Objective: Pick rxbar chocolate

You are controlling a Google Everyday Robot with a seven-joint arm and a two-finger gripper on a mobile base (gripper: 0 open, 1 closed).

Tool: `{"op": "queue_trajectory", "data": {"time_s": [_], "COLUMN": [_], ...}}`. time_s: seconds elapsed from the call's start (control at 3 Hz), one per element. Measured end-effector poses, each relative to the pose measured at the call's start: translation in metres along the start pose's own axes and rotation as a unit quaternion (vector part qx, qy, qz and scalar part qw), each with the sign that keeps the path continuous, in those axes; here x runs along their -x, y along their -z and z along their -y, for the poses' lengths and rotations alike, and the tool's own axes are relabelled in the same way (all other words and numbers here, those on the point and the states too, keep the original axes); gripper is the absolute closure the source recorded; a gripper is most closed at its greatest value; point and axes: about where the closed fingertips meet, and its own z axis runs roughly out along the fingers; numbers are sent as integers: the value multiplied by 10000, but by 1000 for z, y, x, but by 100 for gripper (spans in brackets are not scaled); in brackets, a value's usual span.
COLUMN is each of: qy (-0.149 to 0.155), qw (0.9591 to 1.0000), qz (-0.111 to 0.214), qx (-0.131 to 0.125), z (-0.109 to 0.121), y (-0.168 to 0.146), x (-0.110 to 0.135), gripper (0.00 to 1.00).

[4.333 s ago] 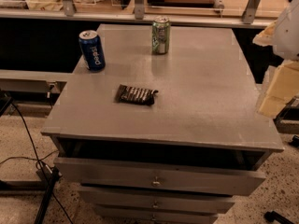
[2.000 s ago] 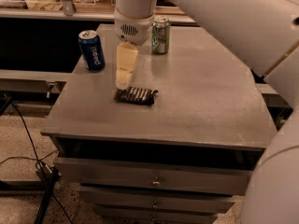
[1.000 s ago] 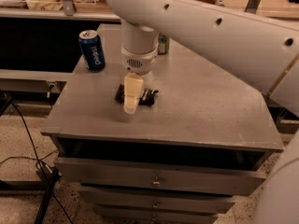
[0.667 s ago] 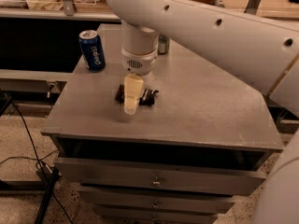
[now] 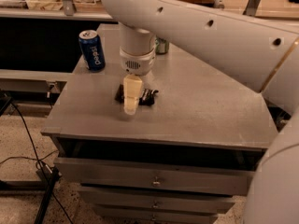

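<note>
The rxbar chocolate point(image 5: 148, 97) is a dark flat bar lying on the grey metal table point(image 5: 210, 106), left of its middle. My gripper point(image 5: 131, 107) hangs straight down from the big white arm and stands right at the bar, its cream tip down at the table surface in front of the bar's middle. The gripper hides the bar's centre; only the bar's two ends show on either side of it.
A blue can point(image 5: 92, 49) stands upright at the table's back left. A green can point(image 5: 162, 45) stands behind the arm, mostly hidden. Drawers point(image 5: 154, 181) sit under the tabletop. Cables point(image 5: 28, 139) run over the floor at left. Shelving stands behind the table.
The arm swung in from the right and the gripper came down over the bar. Over the last second it has stayed put at the bar.
</note>
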Motion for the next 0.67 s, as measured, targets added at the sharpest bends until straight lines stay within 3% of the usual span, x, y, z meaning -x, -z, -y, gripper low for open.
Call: {"op": "queue_trajectory", "data": {"time_s": [0.33,0.67], "qy": [0,2], "qw": [10000,10000], "qz": [14,29], "qx": [-12,-24], "z": [0,1], "y": [0,0], "x": [0,1], "gripper": [14,37]}}
